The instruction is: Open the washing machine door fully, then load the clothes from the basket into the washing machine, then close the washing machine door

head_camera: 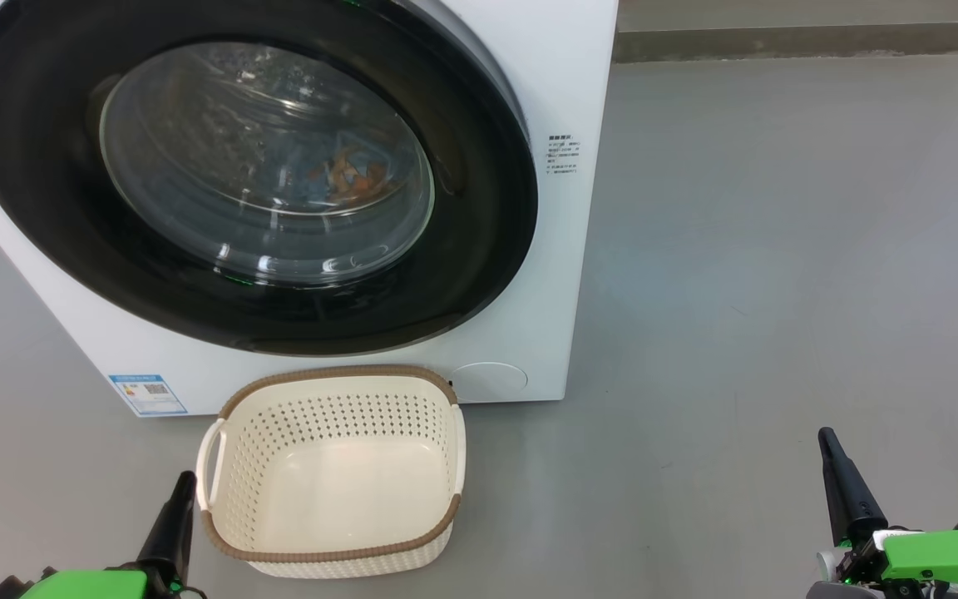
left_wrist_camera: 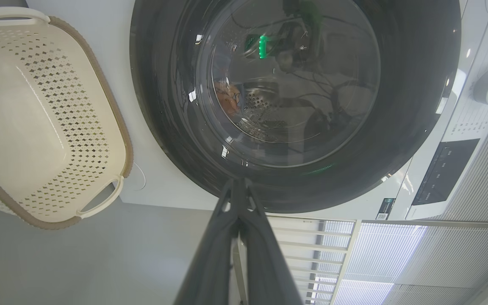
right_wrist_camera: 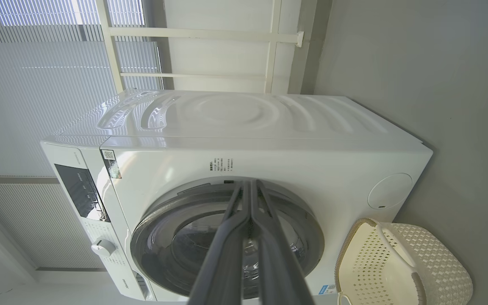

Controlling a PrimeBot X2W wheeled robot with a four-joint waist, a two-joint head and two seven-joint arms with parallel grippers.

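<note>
Down low, left pincer (head_camera: 185, 482) and right pincer (head_camera: 827, 438) point upward, fingers together.

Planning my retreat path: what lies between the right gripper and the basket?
In the head view the stretch is bare: grey floor runs from the basket to the shut, empty right gripper.

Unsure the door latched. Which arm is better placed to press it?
Probably left. The left gripper sits below the door, beside the basket; the right gripper is out beyond the washer.
</note>
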